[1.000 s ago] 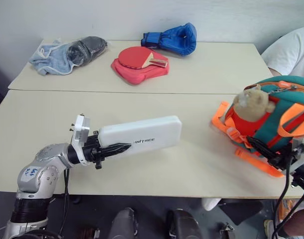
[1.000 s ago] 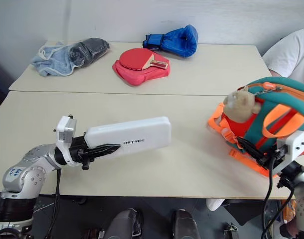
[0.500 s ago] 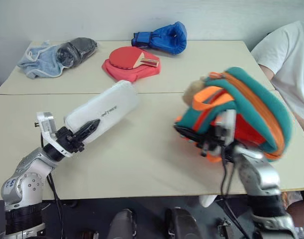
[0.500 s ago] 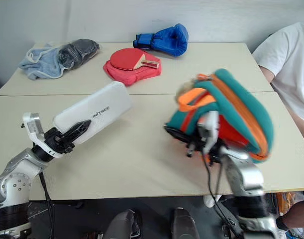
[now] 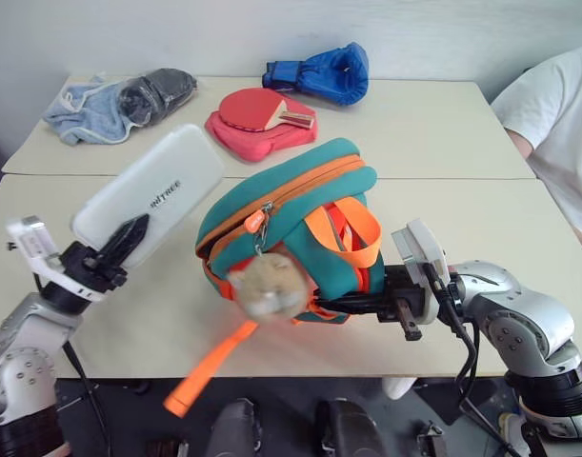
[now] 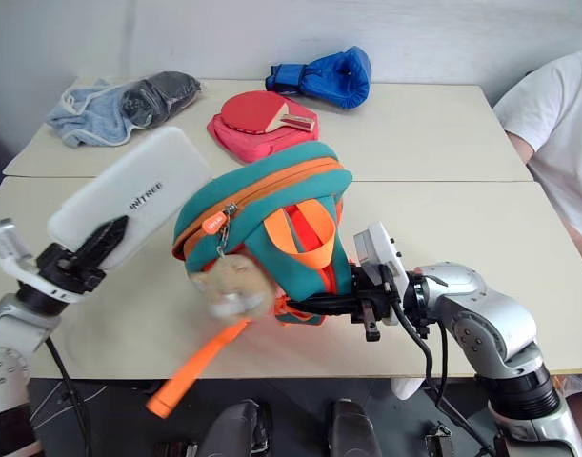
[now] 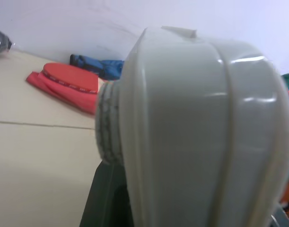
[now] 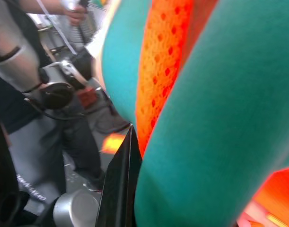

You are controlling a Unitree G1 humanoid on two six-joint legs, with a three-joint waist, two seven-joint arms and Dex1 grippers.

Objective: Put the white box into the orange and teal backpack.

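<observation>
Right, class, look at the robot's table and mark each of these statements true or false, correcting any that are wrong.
1. The left gripper holds the white box lifted off the table. True.
2. The orange and teal backpack lies flat on the table, untouched. False: the right gripper holds it up in the air.
3. The white box is already inside the backpack. False: it is outside, to the backpack's left.
4. A red paddle rests on a red case on the far table. True.
5. The blue boxing glove sits beside the backpack. False: it lies at the far edge, near the wall.
</observation>
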